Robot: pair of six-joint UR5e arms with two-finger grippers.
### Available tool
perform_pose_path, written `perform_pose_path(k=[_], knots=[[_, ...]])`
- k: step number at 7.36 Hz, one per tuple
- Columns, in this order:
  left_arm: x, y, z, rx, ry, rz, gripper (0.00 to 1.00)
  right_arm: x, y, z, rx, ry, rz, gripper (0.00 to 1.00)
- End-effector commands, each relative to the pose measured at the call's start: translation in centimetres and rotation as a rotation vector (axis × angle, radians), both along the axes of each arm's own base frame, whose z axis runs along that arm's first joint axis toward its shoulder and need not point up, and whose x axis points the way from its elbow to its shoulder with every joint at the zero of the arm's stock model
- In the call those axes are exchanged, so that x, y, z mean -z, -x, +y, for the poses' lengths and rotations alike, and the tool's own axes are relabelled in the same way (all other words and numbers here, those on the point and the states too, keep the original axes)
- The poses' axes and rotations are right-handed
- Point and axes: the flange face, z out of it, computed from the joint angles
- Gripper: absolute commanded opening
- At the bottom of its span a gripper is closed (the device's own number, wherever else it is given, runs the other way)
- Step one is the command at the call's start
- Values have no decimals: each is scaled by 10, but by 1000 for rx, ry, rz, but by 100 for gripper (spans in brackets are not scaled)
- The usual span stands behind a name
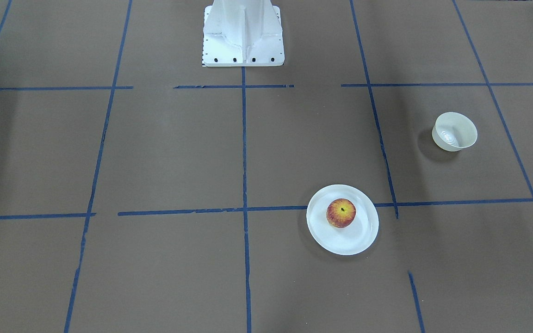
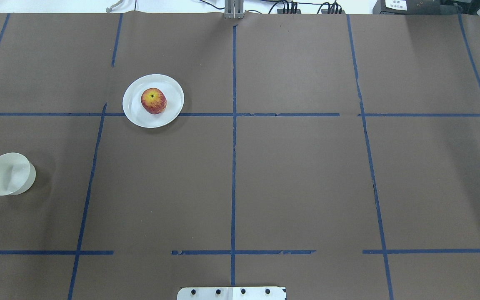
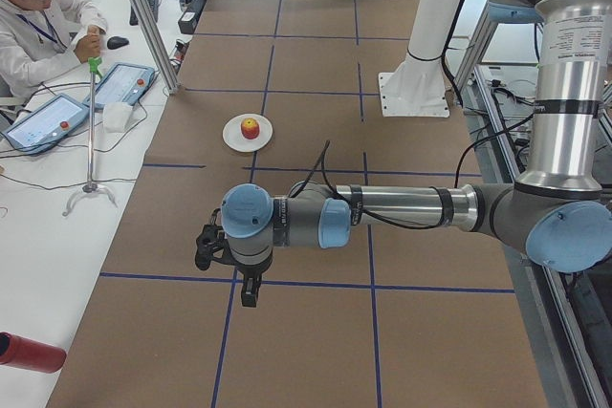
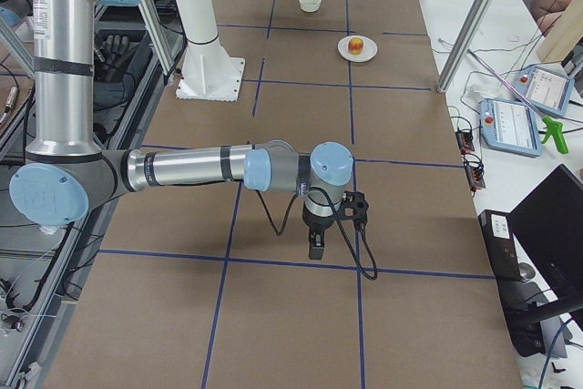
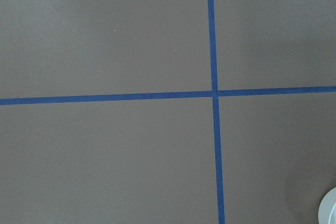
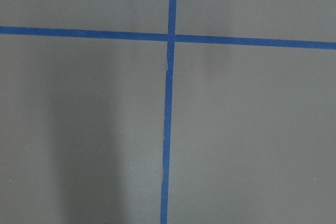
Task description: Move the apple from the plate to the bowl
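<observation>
The red and yellow apple [image 1: 341,212] sits on the flat white plate [image 1: 361,236]; both also show in the overhead view, apple [image 2: 153,100] on plate [image 2: 136,112]. The small deep white bowl [image 1: 454,131] stands empty and apart from the plate, near the table's left edge in the overhead view [image 2: 9,173]. The left gripper [image 3: 251,291] shows only in the exterior left view, high above the table and well short of the plate [image 3: 233,136]. The right gripper [image 4: 314,248] shows only in the exterior right view, far from the apple [image 4: 357,45]. I cannot tell whether either is open.
Brown table cover with blue tape grid lines. The robot's white base [image 1: 243,37] stands at the table's middle edge. An operator [image 3: 38,26] sits with tablets beside the table. A white rim [image 5: 329,211] shows at the left wrist view's corner.
</observation>
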Motion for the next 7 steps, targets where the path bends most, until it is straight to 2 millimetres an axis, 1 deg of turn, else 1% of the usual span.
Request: perform_pose_path(k=[1, 2, 3, 4, 5, 6, 7], knots=[[75, -107, -19, 46, 24, 53, 100, 0, 0, 0, 0, 0, 0, 100], [116, -168, -25, 68, 98, 95, 100, 1, 0, 0, 0, -1, 0, 100], [171, -216, -47, 89, 125, 139, 100, 1, 0, 0, 0, -3, 0, 100], [216, -277, -55, 82, 175, 178, 100, 0, 0, 0, 0, 0, 0, 100], [270, -353, -56, 81, 230, 204, 100, 1, 0, 0, 1, -2, 0, 100], [303, -401, -60, 140, 206, 177, 100, 1, 0, 0, 0, -1, 0, 100], [319, -444, -80, 190, 228, 152, 100, 1, 0, 0, 0, -1, 0, 100]])
